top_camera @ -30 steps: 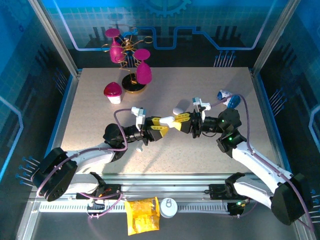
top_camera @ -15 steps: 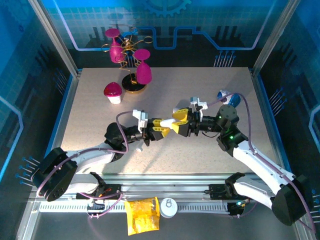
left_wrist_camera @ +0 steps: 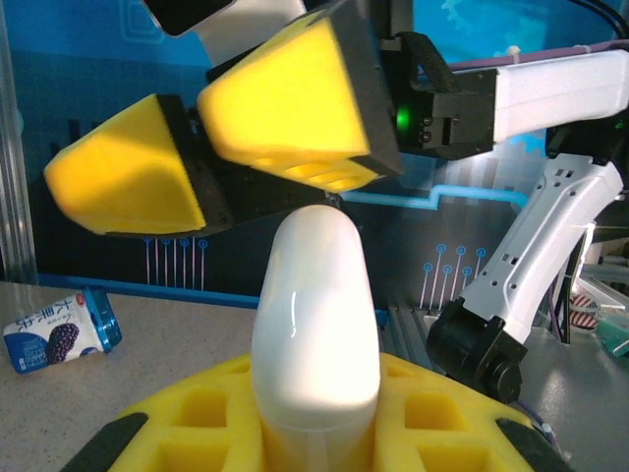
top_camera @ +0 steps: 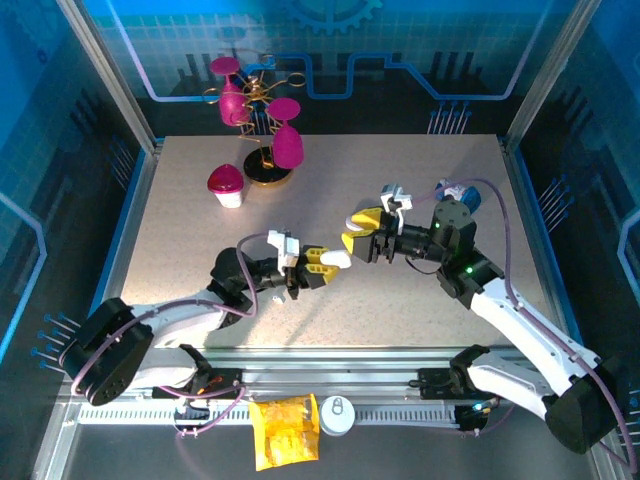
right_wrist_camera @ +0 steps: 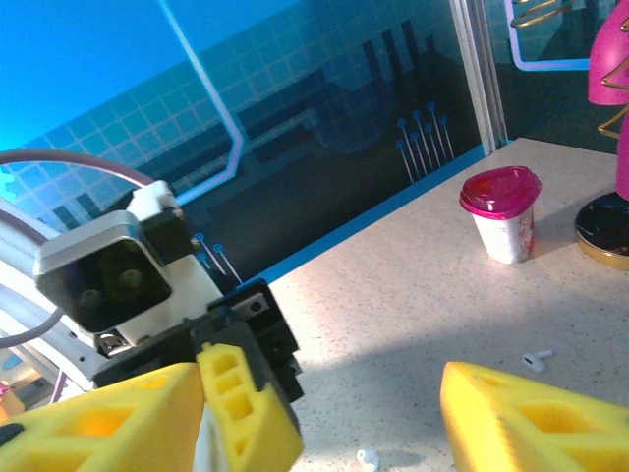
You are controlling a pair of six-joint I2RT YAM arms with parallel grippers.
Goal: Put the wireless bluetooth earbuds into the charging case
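Observation:
My left gripper (top_camera: pixel 322 258) is shut on a white pill-shaped charging case (top_camera: pixel 338 259), which stands up glossy and closed between the yellow pads (left_wrist_camera: pixel 316 324). My right gripper (top_camera: pixel 357 231) hangs open just beyond and above the case's free end, its yellow fingers (left_wrist_camera: pixel 295 108) apart and off the case. Two tiny white earbuds lie on the table: one earbud (right_wrist_camera: pixel 537 359) farther out, the other earbud (right_wrist_camera: pixel 367 456) close under the grippers. An earbud (top_camera: pixel 275 297) also sits beside the left arm.
A pink-lidded cup (top_camera: pixel 226 185) and a gold stand with pink ornaments (top_camera: pixel 262 120) occupy the back left. A blue-and-white bottle (left_wrist_camera: pixel 59 329) lies at the back right. A yellow packet (top_camera: pixel 284 430) and a white disc (top_camera: pixel 337 415) rest on the front rail.
The right gripper has let go of the case, opened, and moved toward the back of the table. The left gripper kept the case and sank slightly.

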